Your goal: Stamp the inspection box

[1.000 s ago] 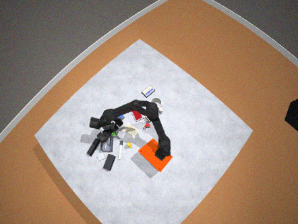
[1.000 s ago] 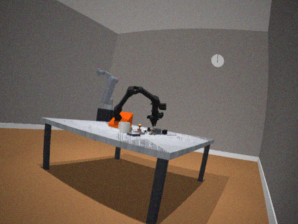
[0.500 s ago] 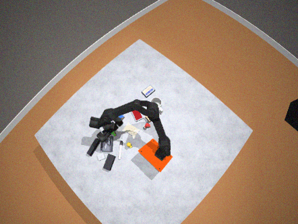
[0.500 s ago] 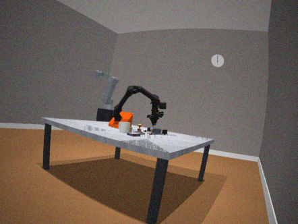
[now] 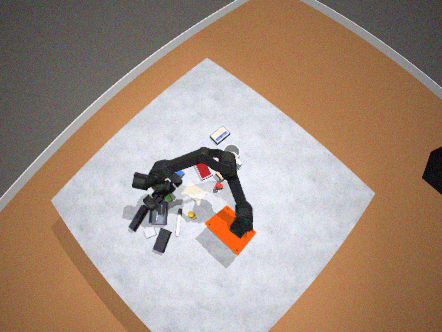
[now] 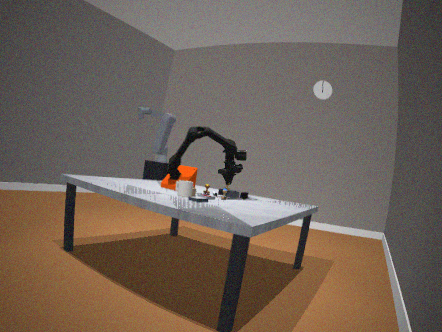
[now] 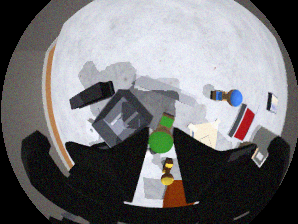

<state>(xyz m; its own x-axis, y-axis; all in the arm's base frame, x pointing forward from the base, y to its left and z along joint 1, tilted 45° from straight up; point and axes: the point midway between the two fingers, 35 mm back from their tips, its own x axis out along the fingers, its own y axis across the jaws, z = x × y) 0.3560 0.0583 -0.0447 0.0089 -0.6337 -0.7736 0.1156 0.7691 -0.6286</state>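
Note:
My gripper is shut on a green-knobbed stamp, which also shows in the top view. The stamp is between the fingertips, close above the bench; the gap under it cannot be judged. Its lettering is not readable. A cream card-like sheet lies beside it, partly hidden by a finger in the wrist view; no box or print is clearly visible. A red rectangular item with a dark strip lies beyond the sheet. I cannot tell whether it is the ink pad.
A dark open-topped box stands beside the stamp, near dark blocks. Yellow, blue and red knobbed stamps stand around. A white mug stands near the orange base plate.

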